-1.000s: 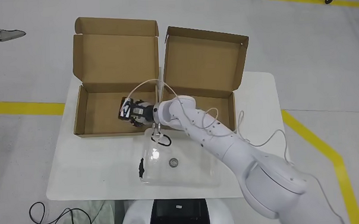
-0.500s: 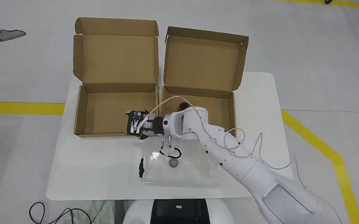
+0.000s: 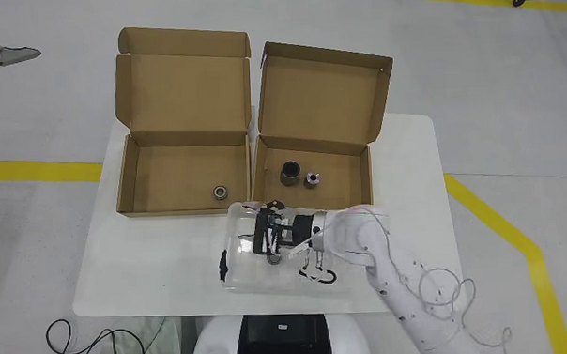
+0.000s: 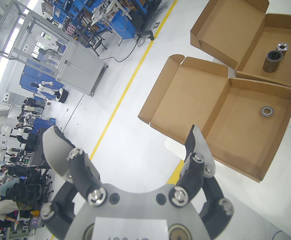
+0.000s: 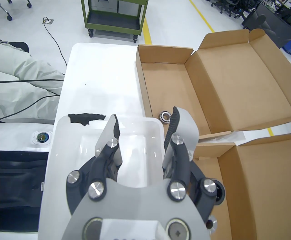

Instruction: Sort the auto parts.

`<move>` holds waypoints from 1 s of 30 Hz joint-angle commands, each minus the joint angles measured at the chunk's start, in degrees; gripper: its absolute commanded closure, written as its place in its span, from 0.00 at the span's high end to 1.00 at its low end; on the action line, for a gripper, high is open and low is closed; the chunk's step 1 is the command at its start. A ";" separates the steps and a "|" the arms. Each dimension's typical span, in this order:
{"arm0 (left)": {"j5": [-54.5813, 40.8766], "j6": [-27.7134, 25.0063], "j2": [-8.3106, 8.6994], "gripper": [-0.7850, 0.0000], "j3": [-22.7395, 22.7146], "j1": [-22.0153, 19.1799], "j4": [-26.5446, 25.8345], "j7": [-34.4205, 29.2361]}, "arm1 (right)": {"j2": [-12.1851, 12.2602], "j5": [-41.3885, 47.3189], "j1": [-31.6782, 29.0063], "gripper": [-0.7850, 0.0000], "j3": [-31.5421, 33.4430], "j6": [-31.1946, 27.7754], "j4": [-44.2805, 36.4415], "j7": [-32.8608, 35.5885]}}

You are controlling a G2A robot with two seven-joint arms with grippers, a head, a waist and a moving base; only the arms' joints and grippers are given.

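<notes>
So far, you can count three parts as sorted: the ring bearing (image 3: 220,190) lies alone on the floor of the left box (image 3: 161,177), while the dark sleeve (image 3: 290,173) and the small bushing (image 3: 311,180) stand just beside each other in the right box (image 3: 344,175). In front of both boxes sits the clear tray (image 3: 240,277), and your right gripper (image 3: 270,236) hovers over it with its fingers spread and nothing between them. You cannot tell whether a part lies beneath it; if none does, little is left. Your left gripper (image 4: 124,134) hangs off the table's side, spread wide and empty.
</notes>
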 commanded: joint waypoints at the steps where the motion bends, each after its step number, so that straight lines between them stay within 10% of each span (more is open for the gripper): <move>1: 0.00 0.00 0.00 1.00 0.00 0.00 0.00 0.00 | 0.63 -1.10 -1.81 0.50 1.14 -1.00 -1.26 -0.61; 30: 0.00 0.00 0.00 1.00 0.00 0.00 0.00 0.00 | 4.24 -12.24 -5.21 0.49 -0.87 -3.09 5.93 -4.67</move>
